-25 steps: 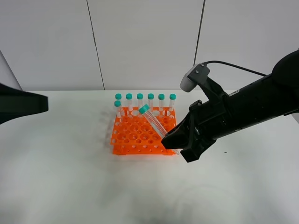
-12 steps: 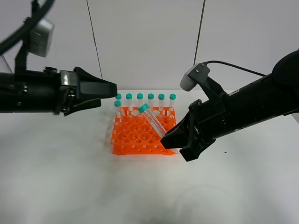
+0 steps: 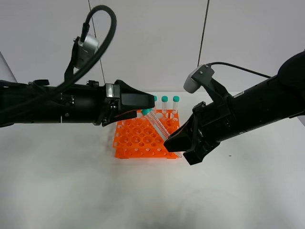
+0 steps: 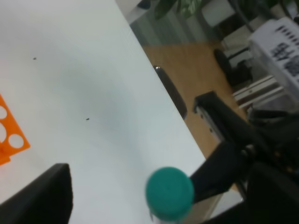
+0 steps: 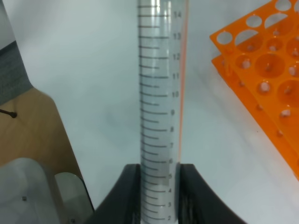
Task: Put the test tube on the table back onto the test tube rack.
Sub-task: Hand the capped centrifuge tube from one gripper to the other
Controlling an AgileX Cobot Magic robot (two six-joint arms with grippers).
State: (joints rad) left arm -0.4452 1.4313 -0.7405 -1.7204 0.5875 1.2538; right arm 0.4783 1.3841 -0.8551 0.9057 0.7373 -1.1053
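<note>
The test tube [image 3: 158, 127], clear with a teal cap [image 3: 147, 111], slants over the orange test tube rack [image 3: 138, 139] on the white table [image 3: 71, 191]. My right gripper [image 3: 174, 145] is shut on its lower end. In the right wrist view the graduated tube [image 5: 161, 102] sits between the two fingers [image 5: 125, 193]. My left gripper [image 3: 148, 106] is open at the cap. In the left wrist view the cap [image 4: 169, 192] lies between the wide-apart fingers [image 4: 44, 198] without touching them. The left arm hides most of the rack's back row.
Three capped tubes [image 3: 164, 101] show upright in the rack's back row, right of the left arm. A rack corner [image 4: 9, 137] and the table's edge [image 4: 163, 88] with floor and furniture beyond show in the left wrist view. The rack [image 5: 266, 65] also shows in the right wrist view.
My left arm has come in from the left and reached right, bringing its open gripper to the tube's cap. My right gripper and the tube have stayed put.
</note>
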